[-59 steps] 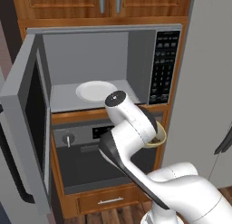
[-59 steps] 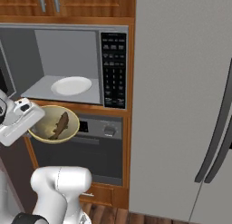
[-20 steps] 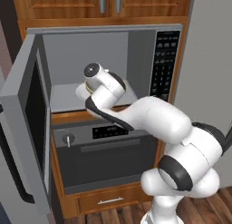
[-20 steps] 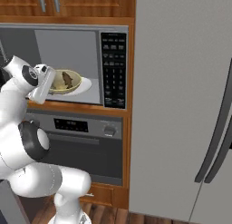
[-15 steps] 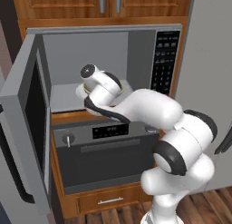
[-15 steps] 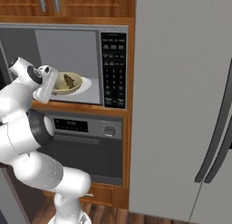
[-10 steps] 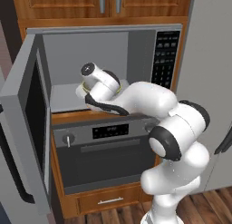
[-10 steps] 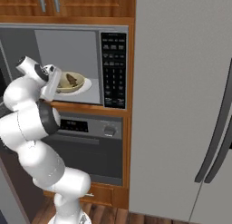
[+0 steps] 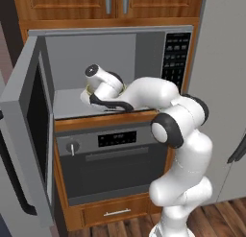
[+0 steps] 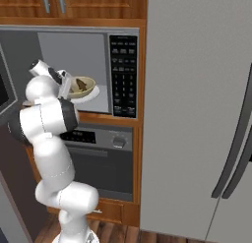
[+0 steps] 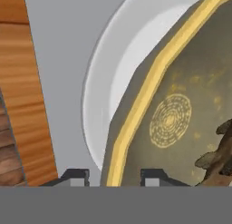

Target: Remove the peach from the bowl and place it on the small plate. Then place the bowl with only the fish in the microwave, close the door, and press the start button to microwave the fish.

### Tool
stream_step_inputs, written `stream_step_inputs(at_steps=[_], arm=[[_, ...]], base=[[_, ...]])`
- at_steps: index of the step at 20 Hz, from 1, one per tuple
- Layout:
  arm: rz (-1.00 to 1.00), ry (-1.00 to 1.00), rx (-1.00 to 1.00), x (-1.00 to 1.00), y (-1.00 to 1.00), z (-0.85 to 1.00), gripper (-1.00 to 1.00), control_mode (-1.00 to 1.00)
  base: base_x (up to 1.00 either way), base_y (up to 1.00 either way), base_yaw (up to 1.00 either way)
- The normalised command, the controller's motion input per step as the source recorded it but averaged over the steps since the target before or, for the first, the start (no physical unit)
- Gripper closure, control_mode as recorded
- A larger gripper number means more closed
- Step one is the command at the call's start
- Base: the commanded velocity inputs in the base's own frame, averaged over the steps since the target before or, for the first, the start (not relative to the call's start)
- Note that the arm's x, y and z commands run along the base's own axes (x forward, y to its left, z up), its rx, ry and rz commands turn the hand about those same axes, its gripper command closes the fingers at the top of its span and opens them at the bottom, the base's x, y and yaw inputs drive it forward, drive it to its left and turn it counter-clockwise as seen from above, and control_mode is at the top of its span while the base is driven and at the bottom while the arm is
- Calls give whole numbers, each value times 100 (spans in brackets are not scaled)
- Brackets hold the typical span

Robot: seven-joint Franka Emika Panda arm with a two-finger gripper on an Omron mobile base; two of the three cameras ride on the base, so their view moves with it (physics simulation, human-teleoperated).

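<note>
- We see the bowl [image 10: 81, 86] sitting on the white turntable [image 11: 113, 82] inside the microwave [image 9: 115, 68], the fish [image 10: 80, 84] lying in it and no peach in sight.
- In the hand view the gripper [image 11: 114, 175] straddles the bowl's yellow rim, one fingertip each side with a gap showing; we judge the claw released, or just letting go, no longer pinching.
- Risk one: a finger may catch the rim if the hand pulls back before it clears, dragging or tipping the bowl off the turntable and spilling the fish.
- Risk two: the bowl looks off-centre on the turntable, toward the back-right. If it overhangs, it may wobble.
- Risk three: the arm's elbow is folded tight near the oven front; we reckon a wide retreat could knock the open door or the cavity wall.
- Risk four: the door stands wide at left, a long reach before the keypad [image 10: 123, 75].
</note>
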Motion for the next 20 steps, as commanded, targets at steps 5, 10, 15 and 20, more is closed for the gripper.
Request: stream_step_inputs(at_steps=[5, 10, 15, 20], arm=[[1, -19, -1, -56, -1, 9, -100, -100], [0, -24, -2, -100, 0, 1, -100, -100], [0, -20, -6, -100, 0, 0, -100, -100], [0, -31, -9, -100, -10, 0, -100, -100]], base=[[0, 0, 0], [0, 0, 0], [0, 0, 0], [0, 0, 0]])
